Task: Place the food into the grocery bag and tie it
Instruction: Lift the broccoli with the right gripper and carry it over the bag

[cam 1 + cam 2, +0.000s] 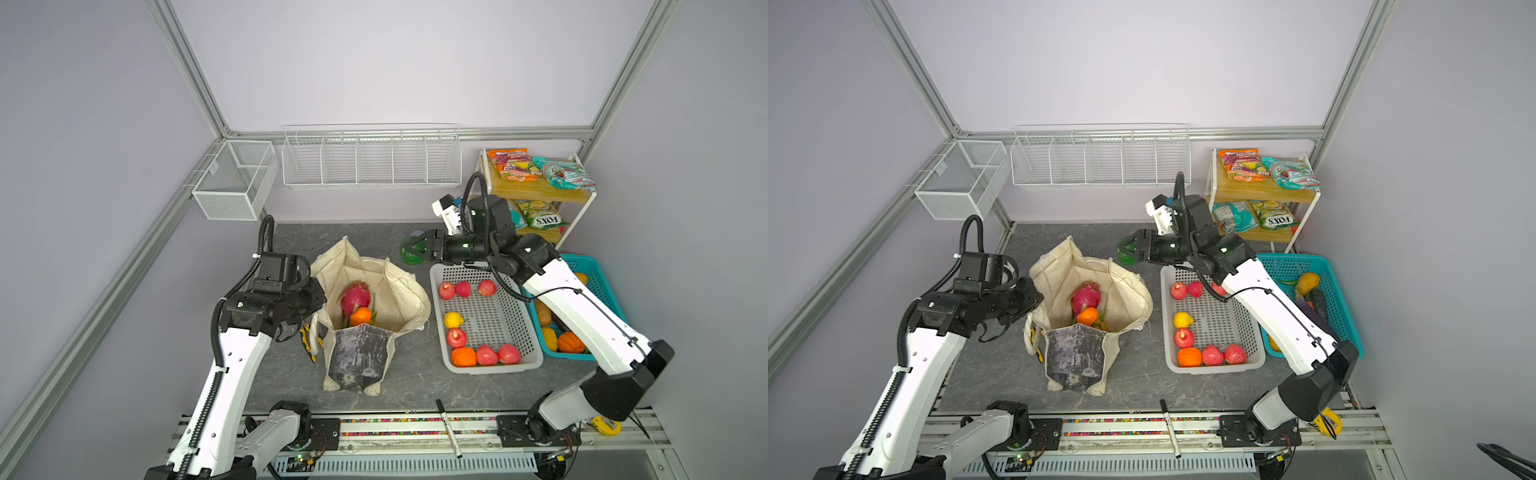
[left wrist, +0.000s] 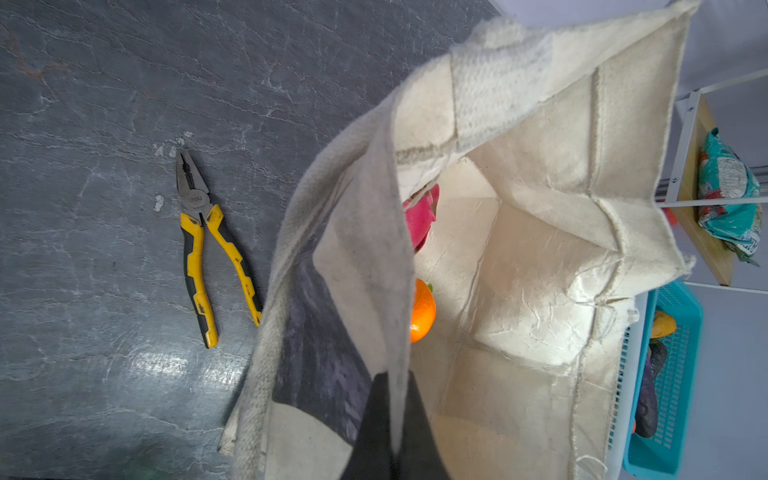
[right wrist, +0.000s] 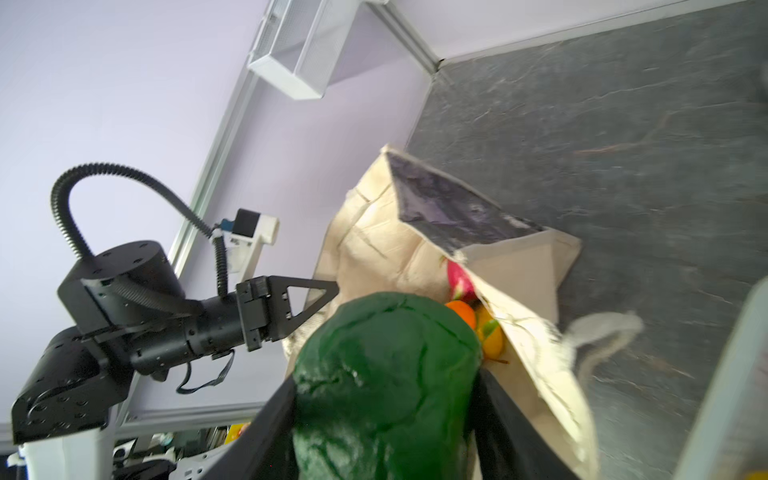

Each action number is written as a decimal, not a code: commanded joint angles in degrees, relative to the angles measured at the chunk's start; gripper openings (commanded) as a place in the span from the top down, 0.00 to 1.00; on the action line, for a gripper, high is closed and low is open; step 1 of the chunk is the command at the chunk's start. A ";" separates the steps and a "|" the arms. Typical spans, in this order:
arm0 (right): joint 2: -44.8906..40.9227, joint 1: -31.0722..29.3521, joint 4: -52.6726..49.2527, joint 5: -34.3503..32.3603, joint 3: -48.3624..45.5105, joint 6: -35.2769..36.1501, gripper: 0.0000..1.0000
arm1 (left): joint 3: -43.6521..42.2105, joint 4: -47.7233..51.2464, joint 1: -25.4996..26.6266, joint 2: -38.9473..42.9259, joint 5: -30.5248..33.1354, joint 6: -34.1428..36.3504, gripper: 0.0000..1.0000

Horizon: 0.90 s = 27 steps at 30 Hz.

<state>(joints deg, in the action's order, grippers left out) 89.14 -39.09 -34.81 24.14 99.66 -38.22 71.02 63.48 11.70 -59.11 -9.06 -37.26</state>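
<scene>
With the left gripper (image 1: 318,305) clenched on the canvas grocery bag's (image 1: 399,299) left rim mid-counter, the right gripper (image 1: 415,248), grasping the green vegetable (image 3: 386,374) near the counter's far edge, should carry it above the open mouth and release low beside the dragon fruit (image 1: 356,296).

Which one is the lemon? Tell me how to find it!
Look at the white basket right of the cream bag. The lemon sits by the wall nearest the bag. It is the only yellow fruit there; the others are red or orange.
</scene>
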 commanded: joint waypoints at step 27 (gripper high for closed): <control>26.84 -15.83 5.54 -7.76 6.24 3.55 0.42 | 3.10 0.67 0.34 0.62 0.62 0.16 1.00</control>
<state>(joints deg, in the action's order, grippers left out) 114.19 -54.85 -29.76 18.85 104.38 -36.62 71.92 64.53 11.70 -58.78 -8.88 -37.23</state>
